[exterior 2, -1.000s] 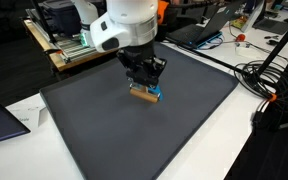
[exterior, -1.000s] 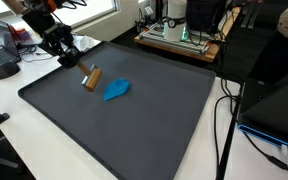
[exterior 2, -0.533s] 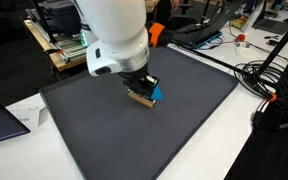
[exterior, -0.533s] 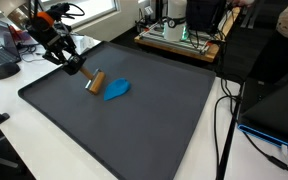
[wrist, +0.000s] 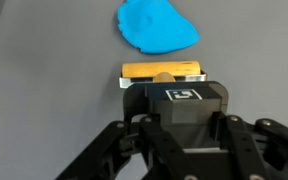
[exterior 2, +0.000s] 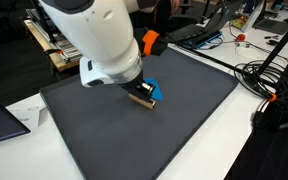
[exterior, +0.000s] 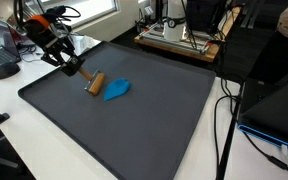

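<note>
Pointing tool [exterior: 93,81] toward blue lump [exterior: 117,90]

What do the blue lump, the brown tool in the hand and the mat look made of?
The blue lump: matte, rounded, softly creased; perhaps cloth or putty. The brown tool in the hand: tan, matte, wood-like, with a pale metallic-looking edge. The mat: dark grey, dull, flat; possibly rubber or foam.

Dark mat [exterior: 134,130], white table [exterior: 29,140], cluttered desk [exterior: 174,42], cables [exterior 2: 269,85]
</note>
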You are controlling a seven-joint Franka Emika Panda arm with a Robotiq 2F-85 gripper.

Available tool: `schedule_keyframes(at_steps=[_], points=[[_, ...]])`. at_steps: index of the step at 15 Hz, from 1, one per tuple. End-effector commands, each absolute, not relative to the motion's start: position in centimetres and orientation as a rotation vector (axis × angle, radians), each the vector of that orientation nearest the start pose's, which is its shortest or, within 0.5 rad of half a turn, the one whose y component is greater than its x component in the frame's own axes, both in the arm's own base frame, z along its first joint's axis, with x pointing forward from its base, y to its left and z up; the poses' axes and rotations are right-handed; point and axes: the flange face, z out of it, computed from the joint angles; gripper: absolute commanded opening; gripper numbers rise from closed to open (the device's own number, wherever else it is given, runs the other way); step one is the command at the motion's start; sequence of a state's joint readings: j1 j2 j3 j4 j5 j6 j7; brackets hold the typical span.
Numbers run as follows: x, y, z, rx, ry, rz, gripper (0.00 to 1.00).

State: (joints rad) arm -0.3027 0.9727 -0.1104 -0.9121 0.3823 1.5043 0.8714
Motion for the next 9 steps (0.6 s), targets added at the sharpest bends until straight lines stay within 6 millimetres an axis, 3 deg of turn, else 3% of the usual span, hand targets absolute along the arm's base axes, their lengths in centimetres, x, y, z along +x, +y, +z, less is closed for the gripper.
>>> schedule_keyframes(at_steps=[1,9], points=[[71.4,-22.3,30.0,-2.302,1.718,0.613,0.23],[70.9,-18.6,37.2,-2.572,1.765,0.453,0.23]])
